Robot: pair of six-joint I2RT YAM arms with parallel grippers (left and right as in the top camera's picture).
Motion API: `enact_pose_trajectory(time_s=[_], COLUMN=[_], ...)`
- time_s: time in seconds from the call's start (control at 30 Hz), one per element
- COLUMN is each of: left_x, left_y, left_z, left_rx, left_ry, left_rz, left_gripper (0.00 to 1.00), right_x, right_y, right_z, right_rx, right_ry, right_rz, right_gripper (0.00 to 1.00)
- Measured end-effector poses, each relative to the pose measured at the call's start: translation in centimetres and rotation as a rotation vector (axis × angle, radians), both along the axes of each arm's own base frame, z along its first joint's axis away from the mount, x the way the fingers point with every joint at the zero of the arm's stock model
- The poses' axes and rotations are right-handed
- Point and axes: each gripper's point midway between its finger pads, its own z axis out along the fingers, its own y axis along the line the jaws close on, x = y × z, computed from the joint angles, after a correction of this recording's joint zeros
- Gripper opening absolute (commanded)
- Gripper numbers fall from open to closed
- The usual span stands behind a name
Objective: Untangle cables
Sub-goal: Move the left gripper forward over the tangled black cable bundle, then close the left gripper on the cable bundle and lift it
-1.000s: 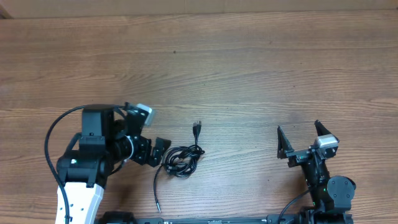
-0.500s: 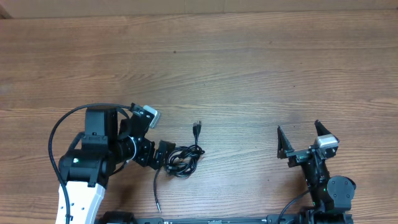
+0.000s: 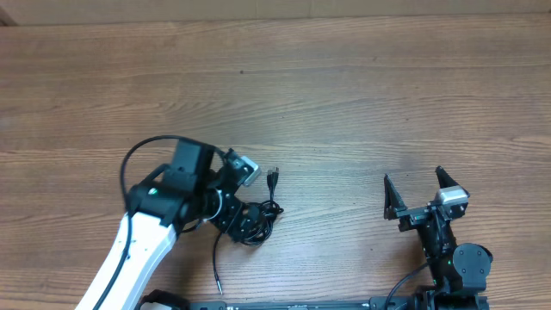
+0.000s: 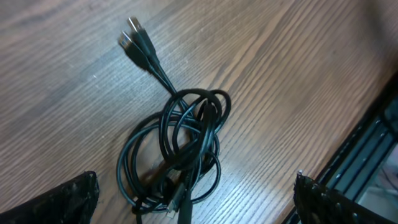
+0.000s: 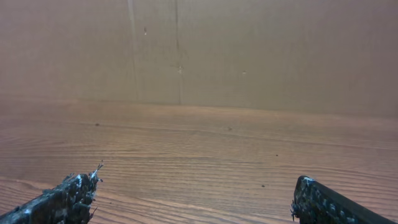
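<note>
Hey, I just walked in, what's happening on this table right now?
Two robot arms are set up to untangle cables. The left gripper hovers open directly over the cables, a small black coiled bundle lying on the wooden table; nothing is grasped yet. Two plug ends stick out of the bundle. The right gripper sits open off to the side, away from the cables, holding nothing.

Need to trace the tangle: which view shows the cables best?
The left wrist view: the cables fill the frame, loops and plug ends distinct. Overhead shows them small, at the tip of the left arm. The right wrist view shows only table, no cables.
</note>
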Motion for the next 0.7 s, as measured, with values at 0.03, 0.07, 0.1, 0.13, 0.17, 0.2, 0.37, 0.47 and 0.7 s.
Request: enact_pose_trajectory(time_s=[0.03,0.07,0.1,0.13,0.17,0.2,0.37,0.47,0.7], left_x=[0.1,0.3,0.5,0.7,0.9,1.0,1.5,1.5,1.4], left_y=[-0.1,-0.2,-0.3,-0.3,-0.4,-0.5,-0.4,-0.2,-0.1], left_z=[-0.5,-1.0,-1.5,-1.9,-2.4,-2.8,-4.4,-5.3,-6.4], left_rx=[0.016,0.029,0.045,0.058,0.07,0.078,0.114,0.135,0.158], left_ry=[0.01,0.016,0.023,0.029,0.035,0.041,0.075,0.102,0.138], left_rz=[-0.003,-0.006,-0.007,-0.008,-0.01,-0.01,0.0,0.003,-0.001], left_gripper=[1.0,1.0,1.0,1.0,1.0,1.0,0.82,0.86,0.91], right_x=[0.0,0.0,0.0,0.0,0.0,0.0,0.0,0.0,0.0], right_y=[0.0,0.0,0.0,0.0,0.0,0.0,0.0,0.0,0.0], right_z=[0.0,0.0,0.0,0.0,0.0,0.0,0.0,0.0,0.0], right_rx=[0.0,-0.001,0.0,0.0,-0.001,0.0,0.0,0.0,0.0], right_ry=[0.0,0.0,0.0,0.0,0.0,0.0,0.0,0.0,0.0], right_rz=[0.0,0.0,0.0,0.0,0.0,0.0,0.0,0.0,0.0], right_gripper=[1.0,1.0,1.0,1.0,1.0,1.0,1.0,1.0,1.0])
